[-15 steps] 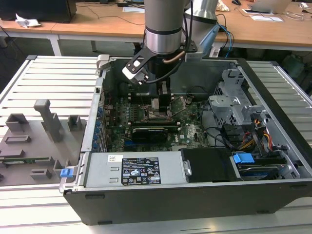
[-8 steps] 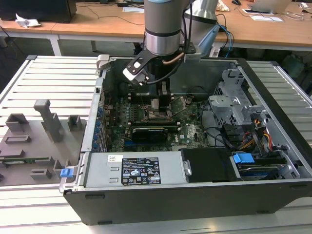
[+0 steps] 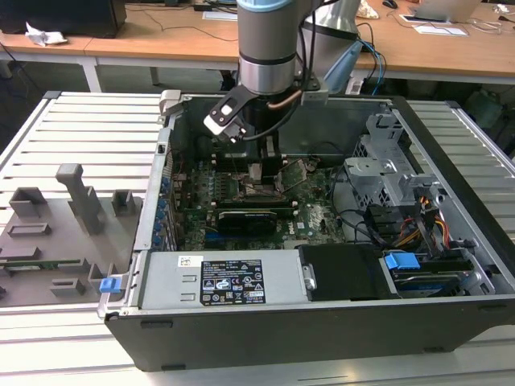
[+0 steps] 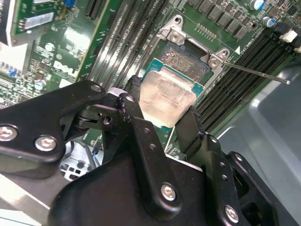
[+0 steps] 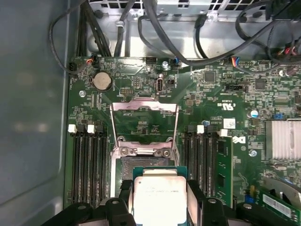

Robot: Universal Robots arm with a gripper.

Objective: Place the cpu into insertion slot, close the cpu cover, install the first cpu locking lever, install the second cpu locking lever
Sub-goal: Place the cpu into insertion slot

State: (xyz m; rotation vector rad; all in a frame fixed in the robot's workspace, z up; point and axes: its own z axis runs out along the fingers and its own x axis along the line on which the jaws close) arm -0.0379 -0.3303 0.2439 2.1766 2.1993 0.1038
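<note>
My gripper [image 4: 164,101] is shut on the cpu [image 4: 167,96], a flat square chip with a pale silvery top and a green rim, one black finger on each side. In the first wrist view the gripper [image 5: 160,200] holds the cpu [image 5: 159,197] over one end of the open insertion slot [image 5: 123,165], partly covering it. The cpu cover [image 5: 143,106], a thin grey metal frame, is swung back open beyond the slot. A thin locking lever [image 4: 259,72] sticks out sideways from the socket [image 4: 184,57]. In the exterior view the gripper [image 3: 261,165] reaches down into the open computer case [image 3: 451,201].
Memory slots [image 5: 87,165] flank the socket on both sides. A green memory module stands just in front of it, with the power supply [image 3: 217,281] at the case's front. A drive cage [image 3: 386,173] and cables [image 5: 164,33] crowd the case. A grey fixture plate [image 3: 56,233] lies at the exterior view's left.
</note>
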